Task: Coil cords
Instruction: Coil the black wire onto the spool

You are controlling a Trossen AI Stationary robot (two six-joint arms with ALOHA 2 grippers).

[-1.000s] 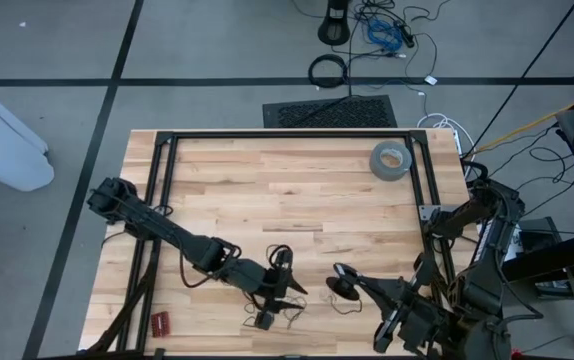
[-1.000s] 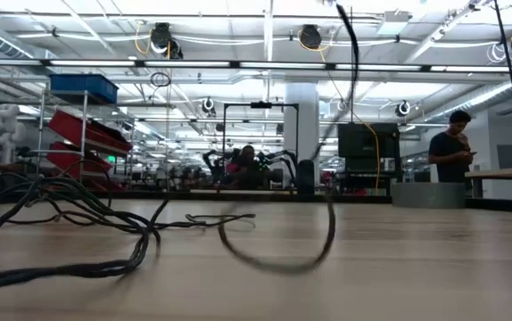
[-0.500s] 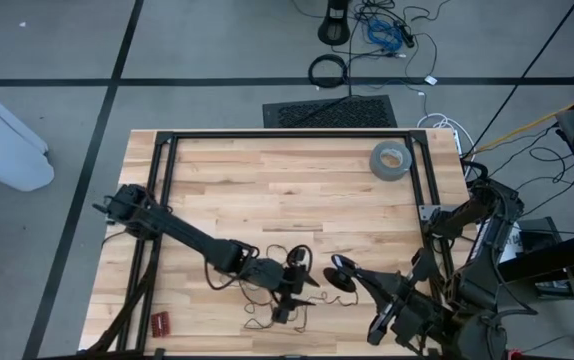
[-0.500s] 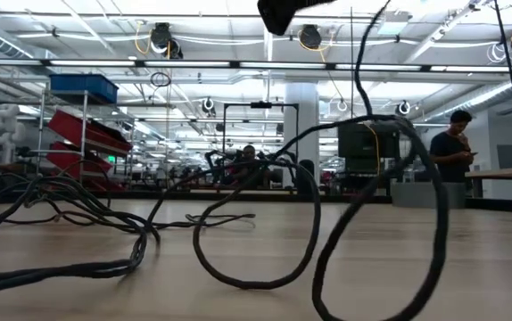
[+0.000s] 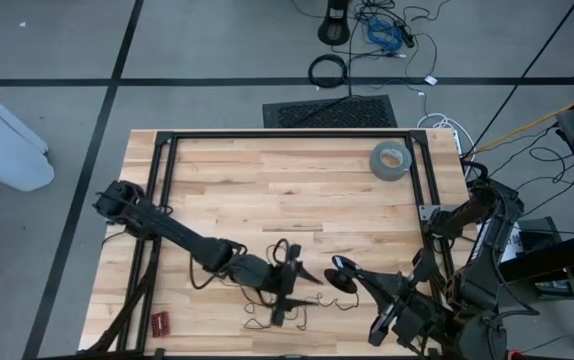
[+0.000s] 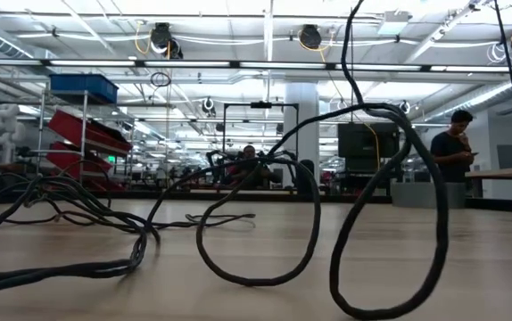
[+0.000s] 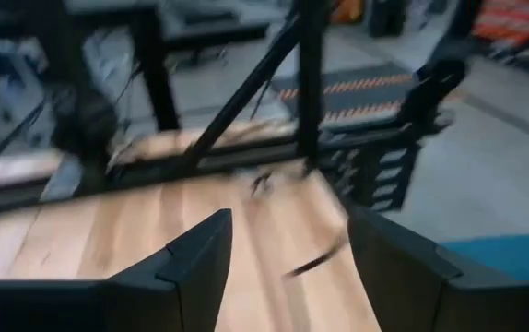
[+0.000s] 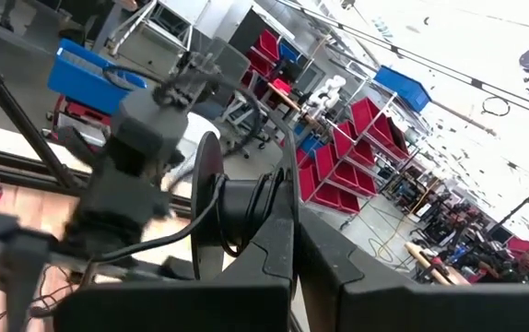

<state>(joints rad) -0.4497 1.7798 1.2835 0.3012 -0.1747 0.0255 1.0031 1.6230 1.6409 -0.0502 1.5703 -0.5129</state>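
Observation:
The cord, a thin black wire, lies in loose loops (image 5: pixel 279 312) on the wooden table near its front edge. In the low view it stands in two tall loops (image 6: pixel 258 267) and one strand rises out of the picture's top (image 6: pixel 349 45). My left gripper (image 5: pixel 297 280) hovers open above those loops, and its wrist view shows nothing between its fingers (image 7: pixel 288 221). My right gripper (image 5: pixel 345 275) is just to its right, shut, with a dark round coil of cord (image 8: pixel 241 207) at its fingertips (image 8: pixel 292 221). My right gripper holds the round coil of cord (image 8: pixel 246 212) at the free ends of its shut fingers, which point roughly level toward the table's left. The coil is lifted clear of the table, and a strand (image 8: pixel 154 244) runs slack from it toward the left gripper.
A grey tape roll (image 5: pixel 391 160) lies at the far right of the table. A small red thing (image 5: pixel 159 322) sits at the near left corner. A black frame (image 5: pixel 287 135) runs round the tabletop. A person (image 6: pixel 452 147) stands far behind the table.
My left gripper has gone a little toward my right gripper, then eased back, tipping downward. The cord, which lay in one low loop before the low camera, now stands there in two tall loops. The dark shape seen at the low view's top half a second ago has left that view.

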